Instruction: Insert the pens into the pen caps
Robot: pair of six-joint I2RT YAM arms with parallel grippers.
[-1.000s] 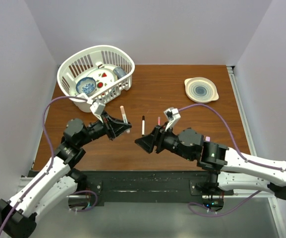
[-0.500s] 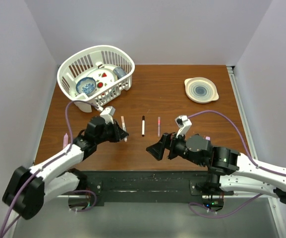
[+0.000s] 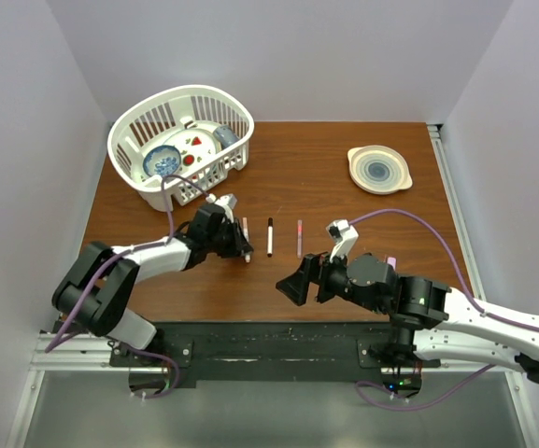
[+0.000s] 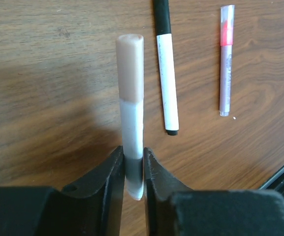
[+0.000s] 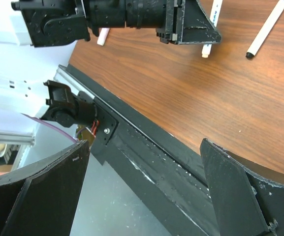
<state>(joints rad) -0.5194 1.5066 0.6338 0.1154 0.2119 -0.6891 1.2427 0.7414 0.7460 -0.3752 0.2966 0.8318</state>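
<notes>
1. Three pens are side by side in a row near the middle of the tabletop (image 3: pixel 344 201), all pointing away from the arms.
2. The left-hand one, a white pen (image 4: pixel 132 118), wears a pinkish-tan cap (image 4: pixel 130 69) seated over its far end.
3. The left jaws stand on either side of this pen's near end, close against the barrel. The wrist view does not show whether they pinch it or have just let go, so their grip cannot be told. The pen looks to be just above the wood.
4. Just beside it lies the black-capped pen (image 4: pixel 167 83), with its black cap (image 4: pixel 162 17) on. Further right is the pink pen (image 4: pixel 225 69), whose far end appears to sit under a clear cap.
5. The right jaws are spread wide and hold nothing. They hang over the near edge of the tabletop, apart from the row.
6. A pale pink piece (image 3: pixel 390 260) shows just beside the right arm. It is too small to tell whether it is a pen or a cap.
7. Judged from this, the task looks nearly finished: all three pens in the row seem capped, and no loose cap is plainly in view.
8. What seems left is to free the white pen fully, draw the arm off, and deal with the pink piece if it proves to be uncapped.
</notes>
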